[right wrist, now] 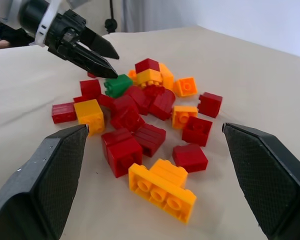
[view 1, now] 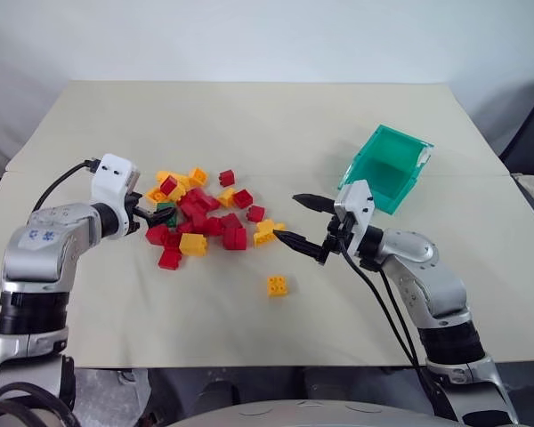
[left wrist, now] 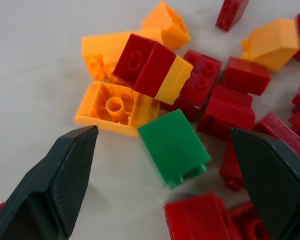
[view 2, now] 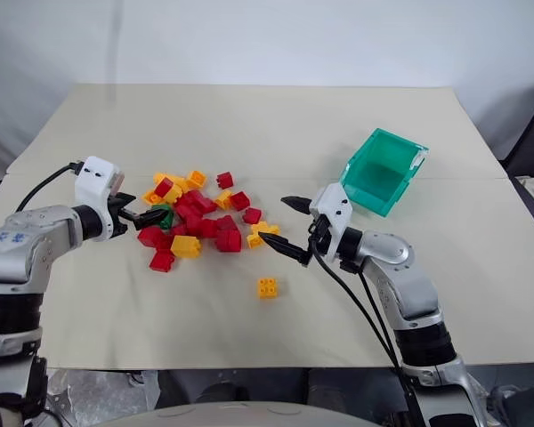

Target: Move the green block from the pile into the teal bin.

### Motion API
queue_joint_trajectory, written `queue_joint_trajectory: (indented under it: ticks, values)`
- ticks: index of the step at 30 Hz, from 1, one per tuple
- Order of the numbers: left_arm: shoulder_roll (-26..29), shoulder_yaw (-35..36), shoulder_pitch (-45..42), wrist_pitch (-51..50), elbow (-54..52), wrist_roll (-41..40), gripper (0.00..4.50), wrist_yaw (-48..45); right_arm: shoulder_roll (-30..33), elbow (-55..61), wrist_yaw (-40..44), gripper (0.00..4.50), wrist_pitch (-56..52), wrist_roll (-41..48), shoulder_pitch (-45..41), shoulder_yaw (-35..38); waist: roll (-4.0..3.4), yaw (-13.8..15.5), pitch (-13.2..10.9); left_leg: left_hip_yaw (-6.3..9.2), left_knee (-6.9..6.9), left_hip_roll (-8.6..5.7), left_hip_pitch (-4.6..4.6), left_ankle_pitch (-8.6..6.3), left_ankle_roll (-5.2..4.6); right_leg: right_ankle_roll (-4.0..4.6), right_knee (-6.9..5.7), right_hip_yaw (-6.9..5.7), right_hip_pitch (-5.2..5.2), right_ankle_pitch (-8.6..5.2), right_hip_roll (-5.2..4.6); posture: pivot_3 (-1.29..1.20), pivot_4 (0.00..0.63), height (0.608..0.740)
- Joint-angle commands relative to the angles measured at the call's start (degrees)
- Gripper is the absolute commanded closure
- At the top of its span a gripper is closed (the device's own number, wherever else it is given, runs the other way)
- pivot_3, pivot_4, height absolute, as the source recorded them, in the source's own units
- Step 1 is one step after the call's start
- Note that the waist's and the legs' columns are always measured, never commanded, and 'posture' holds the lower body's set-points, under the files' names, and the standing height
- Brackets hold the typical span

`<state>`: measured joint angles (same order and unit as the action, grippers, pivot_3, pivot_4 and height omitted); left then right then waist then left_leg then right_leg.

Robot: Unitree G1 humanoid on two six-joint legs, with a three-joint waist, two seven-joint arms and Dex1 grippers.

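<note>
Green block [left wrist: 174, 147] sits at the pile's [view 1: 200, 213] left edge, between your left tool's [view 1: 157, 216] spread fingers, not gripped. Light, stiff, slick plastic: pinch its flat sides. Right tool [view 1: 304, 222] released, idle. Teal bin [view 1: 387, 167] well apart on desk [view 1: 267, 116].

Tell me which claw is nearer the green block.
Left. The left claw is open right at the green block on the pile's left edge, fingers either side of it. The right claw hangs open beyond the pile's right edge.
</note>
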<state>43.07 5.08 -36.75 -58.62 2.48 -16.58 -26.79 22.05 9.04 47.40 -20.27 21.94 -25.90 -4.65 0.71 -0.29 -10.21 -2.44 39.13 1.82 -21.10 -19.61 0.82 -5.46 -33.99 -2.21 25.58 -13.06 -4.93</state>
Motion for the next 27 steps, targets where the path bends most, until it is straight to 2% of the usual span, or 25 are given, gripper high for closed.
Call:
queue_joint_trajectory:
  ticks: [1, 5, 12, 15, 21, 23, 25, 27]
  values:
    - [-0.07, -3.07, -4.63, -3.60, 4.81, 2.03, 0.04, 0.17, 0.30, 2.92, -0.74, 0.00, -0.14, 0.92, 0.05, 0.98, 0.00, 0.11, 0.00, 0.01, 0.00, 0.00, -0.02, 0.00, 0.00, 0.00, 0.02, 0.00, 0.00, 0.00, 0.01, 0.00, 0.150, 0.740]
    - [-1.22, -5.64, -8.78, -7.84, 9.83, 2.26, 0.04, -0.81, 0.45, 3.13, -1.20, 0.00, -0.24, 0.91, 0.13, 1.15, 0.00, 0.17, 0.00, 0.01, 0.00, -0.01, -0.03, 0.02, 0.02, 0.00, 0.01, 0.02, 0.00, 0.00, 0.02, 0.00, 0.150, 0.740]
    - [-4.02, -8.22, -13.48, -4.69, 19.35, 3.81, 0.04, -2.84, 0.47, 2.88, -1.20, 0.00, -0.56, 0.88, -0.41, 0.98, 0.00, 0.21, 0.00, -0.01, 0.00, -0.01, -0.03, 0.12, 0.20, 0.00, 0.03, 0.06, 0.00, 0.00, 0.04, 0.00, 0.150, 0.740]
    - [-4.19, -10.23, -15.27, -3.45, 23.78, 6.01, 0.61, -3.18, 0.45, 2.59, -1.25, 0.00, -0.54, 0.68, -0.90, 1.05, 0.00, 0.32, 0.00, -0.01, 0.01, -0.03, -0.01, 0.12, 0.19, 0.00, 0.01, 0.07, -0.01, 0.00, 0.04, 0.00, 0.150, 0.740]
    - [-4.64, -9.88, -16.84, -1.22, 26.37, 7.42, 2.47, -4.07, 0.85, 2.59, -1.37, 0.00, -0.57, 0.61, -0.88, 1.49, 0.00, 0.28, 0.00, 0.01, 0.01, -0.03, 0.01, 0.16, 0.14, 0.00, -0.07, 0.08, -0.02, 0.00, 0.04, 0.00, 0.150, 0.740]
    - [-5.65, -6.19, -16.81, 3.53, 25.35, 5.64, 3.00, -4.51, 1.24, 3.08, -1.53, 0.00, -0.78, 0.66, -0.57, 1.78, 0.00, 0.36, 0.00, 0.02, 0.01, -0.03, 0.00, 0.16, 0.14, 0.00, -0.07, 0.09, -0.02, 0.00, 0.04, 0.00, 0.150, 0.740]
    - [-6.98, -1.12, -16.19, 10.12, 22.94, 2.03, 2.98, -6.83, 1.73, 3.70, -1.48, 0.00, -1.28, 1.03, -0.25, 2.12, 0.02, 0.61, -0.01, 0.06, 0.03, -0.04, -0.07, 0.17, 0.15, -0.01, -0.04, 0.08, -0.01, 0.00, 0.03, 0.00, 0.150, 0.740]
    - [-6.50, -0.34, -15.08, 12.06, 20.74, 1.34, 2.98, -9.11, 2.13, 4.03, -1.49, 0.00, -1.52, 1.25, -0.07, 2.35, 0.03, 0.49, -0.02, 0.06, 0.05, -0.04, -0.09, 0.20, 0.21, -0.01, -0.02, 0.08, -0.01, 0.01, 0.03, 0.00, 0.150, 0.740]
